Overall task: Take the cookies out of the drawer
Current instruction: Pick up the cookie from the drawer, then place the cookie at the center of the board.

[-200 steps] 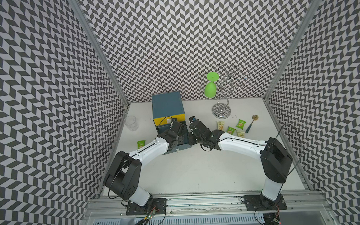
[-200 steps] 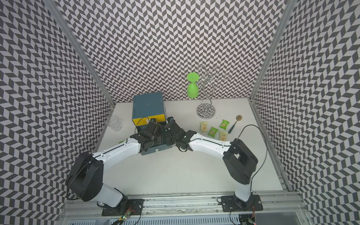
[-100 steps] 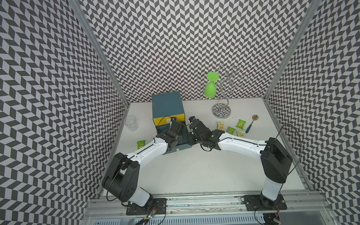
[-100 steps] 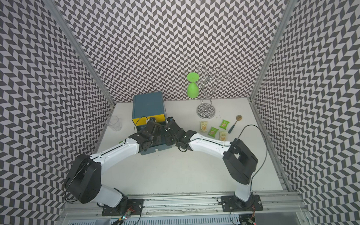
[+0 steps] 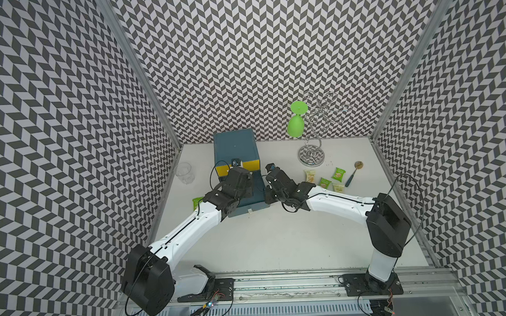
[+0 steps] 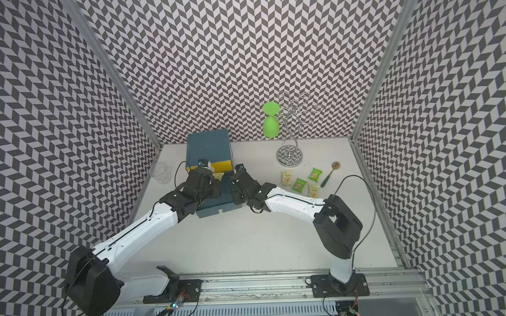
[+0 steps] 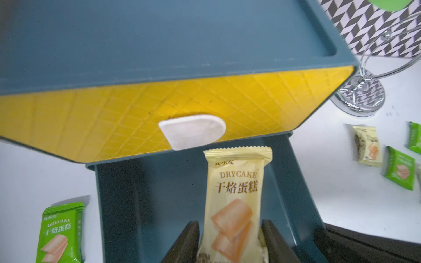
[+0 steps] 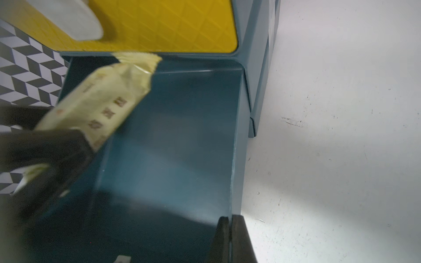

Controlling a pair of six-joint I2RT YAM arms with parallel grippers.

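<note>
- Pinched in the left gripper (image 7: 230, 230): a cream-yellow flat sealed cookie packet (image 7: 234, 200) printed with a tan biscuit, jaws closed on its lower end from both sides, over the open dark-blue plastic drawer (image 7: 155, 200).
- Readable only in the left wrist view: "DRYCAKE" on the wrapper. In a top view, just a pale sliver of that packet (image 6: 218, 176) at the centre of the frame, past the black wrist.
- From the right wrist view, blurred: the packet (image 8: 102, 100) tilted above the drawer floor (image 8: 177, 141), sealed end near the yellow quilted upper drawer front (image 8: 159, 25).
- At the drawer's side wall: the right gripper (image 8: 230, 239), jaws pressed together; cannot tell whether nipping the wall's rim.
- Right of centre in both top views, on the white table (image 5: 278, 244): four cookie packets (image 5: 324, 182), two cream-yellow and two bright green, close together.
- Left of the drawer: a single bright green packet (image 5: 197, 201), print legible only from the left wrist.
- Further out, in both top views: dark-blue box cabinet (image 5: 235, 146) above centre, clear plastic cup (image 5: 184, 172) to its left, chrome wire stand (image 5: 311, 158) to its right with a green plastic goblet (image 5: 296, 125) hanging upside down, and a blue-handled spoon with a tan bowl (image 5: 351, 177) beside the four packets.
</note>
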